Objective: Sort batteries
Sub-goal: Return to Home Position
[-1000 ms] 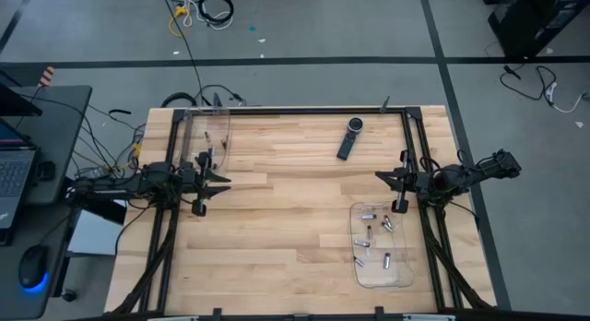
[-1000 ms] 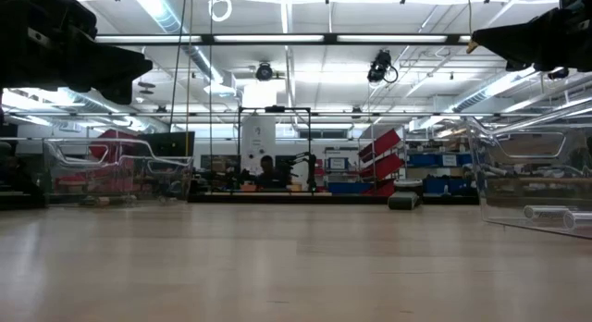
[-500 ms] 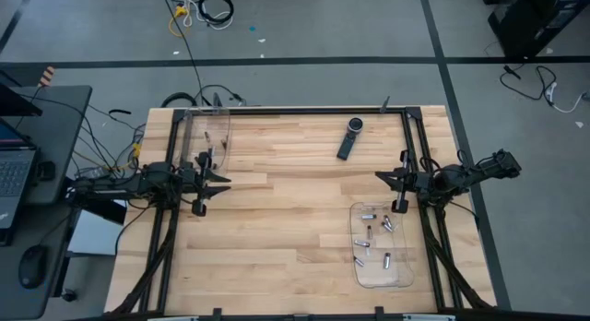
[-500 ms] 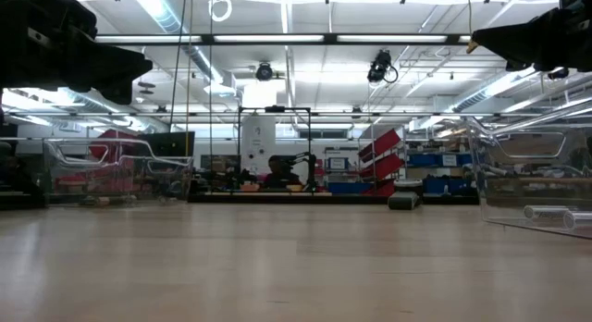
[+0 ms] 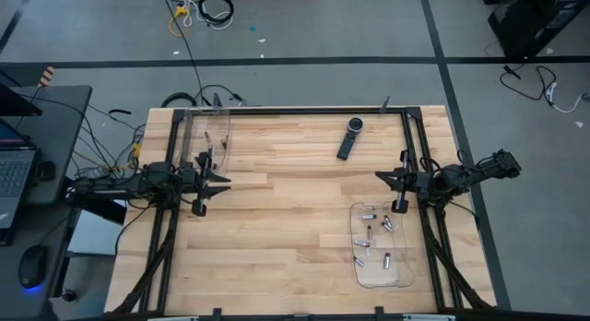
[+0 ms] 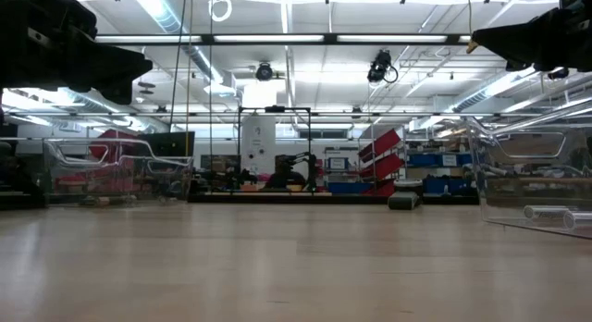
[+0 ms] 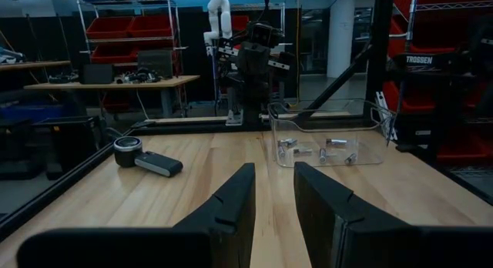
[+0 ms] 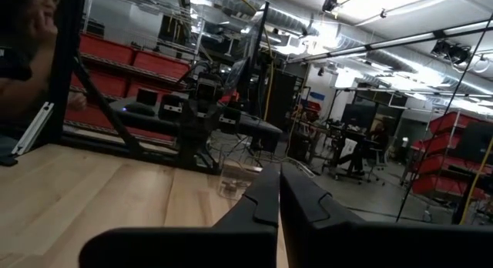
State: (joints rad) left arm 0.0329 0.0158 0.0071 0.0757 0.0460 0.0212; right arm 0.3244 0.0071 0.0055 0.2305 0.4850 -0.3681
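Left tool (image 5: 221, 179): held above the left side of the desk (image 5: 277, 229), pointing toward its middle. In its wrist view the fingers (image 7: 231, 210) stand spread with a clear gap, holding nothing.

Right tool (image 5: 382, 178): held above the right side of the desk, pointing back at the left one. Its fingers (image 8: 262, 202) are pressed together with only a hairline between them, and they hold nothing.

Batteries (image 5: 373, 233): several small silvery cylinders lying scattered on the floor of a transparent bin (image 5: 406, 275). The bin sits by the desk's right edge, near the corner at the bottom of the high view and just beside the right tool. Two batteries also show through the bin wall in the low view.

Second transparent bin (image 5: 221, 132): near the far left corner, just beside the left tool. Its contents cannot be made out.

Black remote-like device (image 5: 349, 138): lies flat near the far edge, right of centre, apart from both bins.
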